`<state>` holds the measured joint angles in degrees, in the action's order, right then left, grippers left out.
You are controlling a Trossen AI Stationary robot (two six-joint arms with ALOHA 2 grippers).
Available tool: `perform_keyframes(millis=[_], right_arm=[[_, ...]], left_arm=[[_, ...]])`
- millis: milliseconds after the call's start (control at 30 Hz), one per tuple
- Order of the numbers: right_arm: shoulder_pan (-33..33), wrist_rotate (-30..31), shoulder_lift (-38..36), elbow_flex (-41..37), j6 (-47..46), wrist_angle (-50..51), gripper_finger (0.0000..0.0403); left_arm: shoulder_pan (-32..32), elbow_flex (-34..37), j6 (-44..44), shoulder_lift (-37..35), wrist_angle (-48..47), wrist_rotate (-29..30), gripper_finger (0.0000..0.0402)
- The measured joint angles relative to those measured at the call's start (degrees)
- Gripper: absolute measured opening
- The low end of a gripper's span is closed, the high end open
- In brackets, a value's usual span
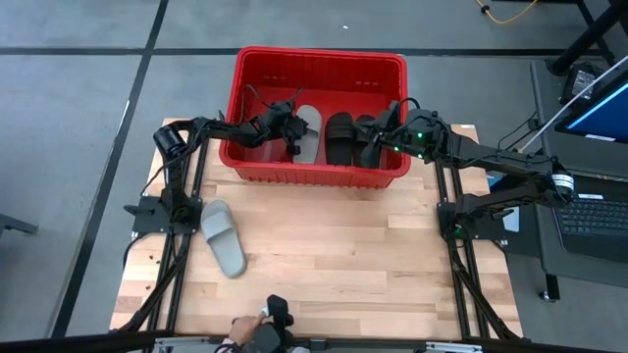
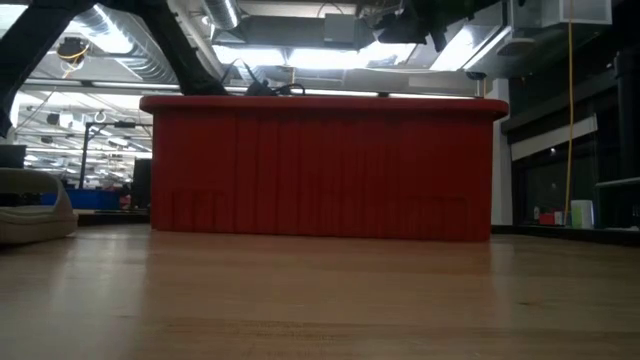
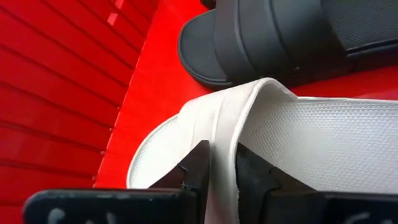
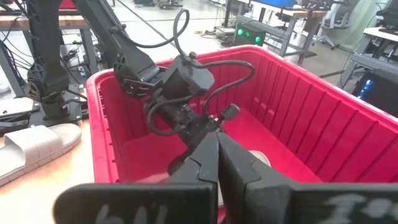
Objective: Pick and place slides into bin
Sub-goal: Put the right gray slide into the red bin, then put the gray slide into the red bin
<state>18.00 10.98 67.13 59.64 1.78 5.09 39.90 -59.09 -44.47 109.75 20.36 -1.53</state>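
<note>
Left gripper point(image 3: 219, 167) pinches the grey slide's point(image 1: 308, 132) strap inside the bin point(image 1: 319, 175), right gripper point(image 1: 374, 137) closed empty; lifting now could drag it back out.

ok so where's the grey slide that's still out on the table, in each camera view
High view: the grey slide lies on the bare wood at lower left, in front of the red bin.
Low view: the slide shows at the left edge.
Left wrist view: not in it.
Right wrist view: the slide lies outside the bin's corner.
Shared landmark: the red bin.
</note>
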Motion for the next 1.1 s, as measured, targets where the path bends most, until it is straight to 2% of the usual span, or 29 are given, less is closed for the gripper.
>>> perform_keyframes(millis=[167,500,733,1100], right_arm=[[0.0,-0.11,0.0,0.0,0.0,0.34,0.0006],[0.0,-0.22,0.0,0.0,-0.08,0.81,0.0006],[0.0,-0.59,0.0,0.0,-0.04,1.26,0.0006],[-0.04,-0.68,0.0,0.0,-0.17,3.33,0.0006]], left_arm=[[0.01,0.0,3.12,-0.36,-0.98,-0.09,0.0079],[0.02,0.0,3.43,-2.62,-4.05,-0.22,0.0118],[0.0,0.0,4.76,-5.15,-10.48,-3.18,0.0122],[-0.17,0.0,5.79,-14.31,-11.64,-2.91,0.0121]])
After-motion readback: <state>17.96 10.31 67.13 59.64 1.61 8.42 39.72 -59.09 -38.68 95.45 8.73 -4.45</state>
